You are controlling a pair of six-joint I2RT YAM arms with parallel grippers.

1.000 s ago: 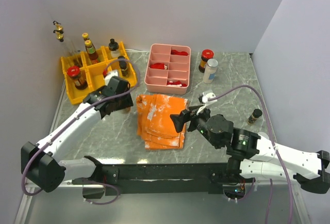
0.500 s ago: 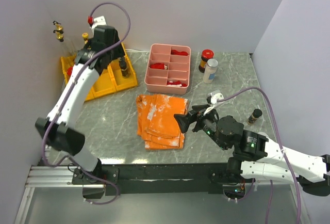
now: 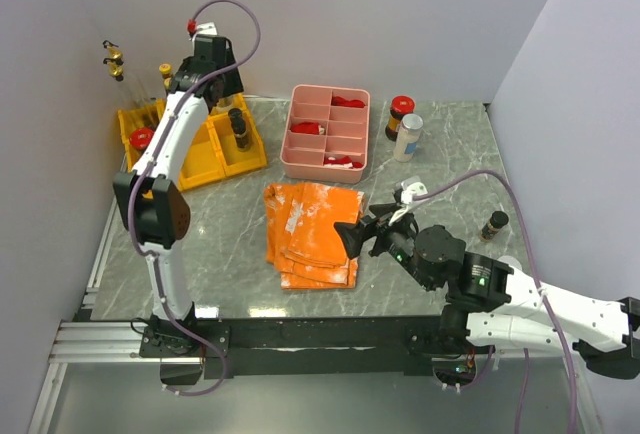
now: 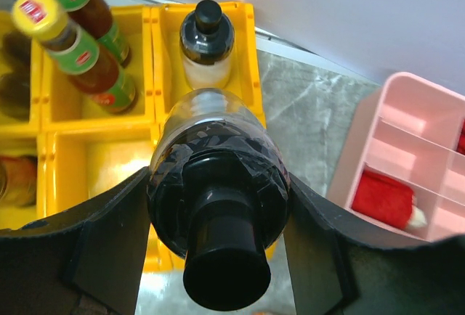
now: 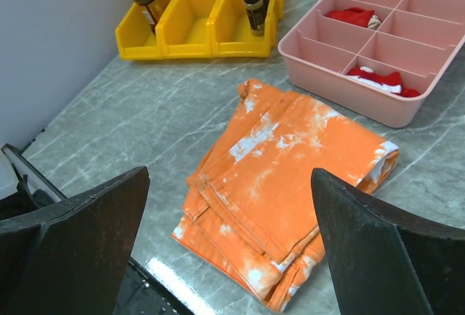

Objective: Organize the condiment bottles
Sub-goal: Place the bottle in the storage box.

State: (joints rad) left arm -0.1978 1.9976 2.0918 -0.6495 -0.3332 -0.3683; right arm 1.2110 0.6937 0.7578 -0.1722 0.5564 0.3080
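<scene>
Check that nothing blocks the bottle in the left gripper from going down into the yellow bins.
No loose obstacle shows. The left gripper holds the bottle above the yellow bins. A black-capped jar fills the compartment beyond, a bare compartment shows beside the bottle, and the one underneath is hidden.

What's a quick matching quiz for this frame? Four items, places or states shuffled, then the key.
1 left gripper
2 right gripper
3 red-capped jar
4 small dark bottle

A standing alone near the table's right edge
B open, empty, over the orange cloth
C closed on a black-capped bottle
D beside the white bottle, right of the pink tray

Pairs: 1-C, 2-B, 3-D, 4-A
</scene>
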